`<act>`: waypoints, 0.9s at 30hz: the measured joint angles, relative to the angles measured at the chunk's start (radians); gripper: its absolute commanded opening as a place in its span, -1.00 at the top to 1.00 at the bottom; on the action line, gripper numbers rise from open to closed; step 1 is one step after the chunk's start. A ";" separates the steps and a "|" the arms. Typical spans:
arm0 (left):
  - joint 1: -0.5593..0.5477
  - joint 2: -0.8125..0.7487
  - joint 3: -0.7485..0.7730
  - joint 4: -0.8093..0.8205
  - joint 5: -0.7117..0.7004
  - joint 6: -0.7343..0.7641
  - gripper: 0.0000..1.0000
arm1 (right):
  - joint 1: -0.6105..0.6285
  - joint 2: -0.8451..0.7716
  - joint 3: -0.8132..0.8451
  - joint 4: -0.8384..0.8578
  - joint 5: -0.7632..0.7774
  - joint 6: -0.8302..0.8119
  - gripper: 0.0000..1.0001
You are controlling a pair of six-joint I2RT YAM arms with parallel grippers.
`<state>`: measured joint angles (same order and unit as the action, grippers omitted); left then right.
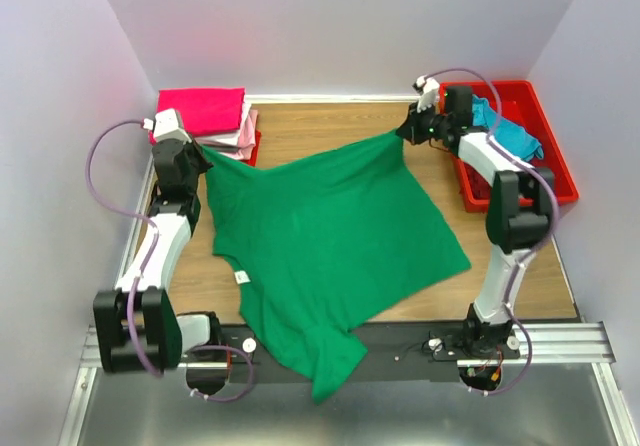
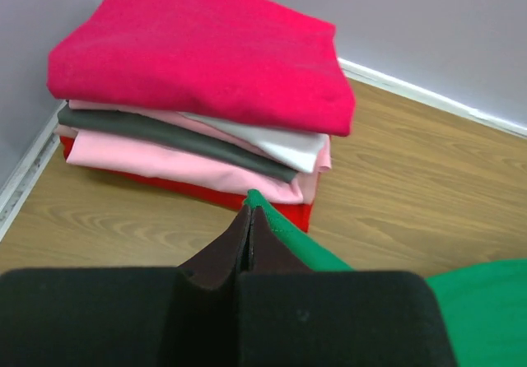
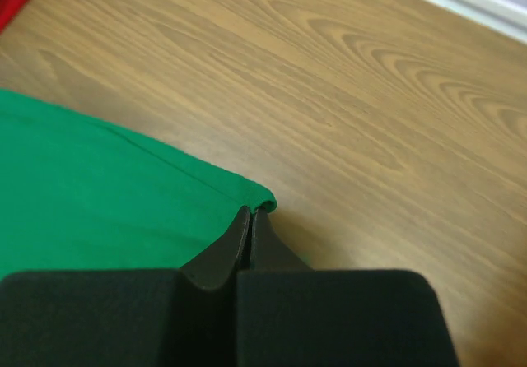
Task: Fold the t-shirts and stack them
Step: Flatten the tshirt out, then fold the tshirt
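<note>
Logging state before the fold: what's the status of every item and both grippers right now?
green t-shirt: unfolded, held up off table by two corners, one end hanging off near edge.
left gripper: shut on green t-shirt corner.
right gripper: shut on green t-shirt corner.
hot pink t-shirt: folded, top of stack.
teal t-shirt: crumpled in red bin.

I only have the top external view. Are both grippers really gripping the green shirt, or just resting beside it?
Observer: In the left wrist view, the left gripper has its fingers shut on a corner of the green t-shirt, with fabric poking past the tips.
Operator: And the right?
Observer: The right gripper is shut on the hem, with only a thin rolled edge caught at its tips.
Operator: What's under the hot pink shirt?
Observer: A dark grey layer and a white layer, further down.
</note>
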<state>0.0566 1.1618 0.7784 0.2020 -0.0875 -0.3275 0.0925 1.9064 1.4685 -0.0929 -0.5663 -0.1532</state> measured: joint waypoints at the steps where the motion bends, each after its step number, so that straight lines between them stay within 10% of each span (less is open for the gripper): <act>1: 0.002 0.046 0.019 0.014 -0.005 0.003 1.00 | 0.001 0.051 0.026 0.026 -0.010 0.008 0.99; 13: 0.010 0.329 0.268 0.093 -0.005 0.057 1.00 | 0.005 0.324 0.270 0.121 0.061 0.090 0.99; 27: 0.010 0.285 0.187 0.089 0.074 0.107 1.00 | 0.005 0.332 0.331 0.156 0.066 0.164 0.99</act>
<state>0.0662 1.4467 0.9649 0.2913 -0.0135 -0.2207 0.0971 2.2387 1.7992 0.0628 -0.4999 0.0109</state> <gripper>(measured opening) 0.004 0.008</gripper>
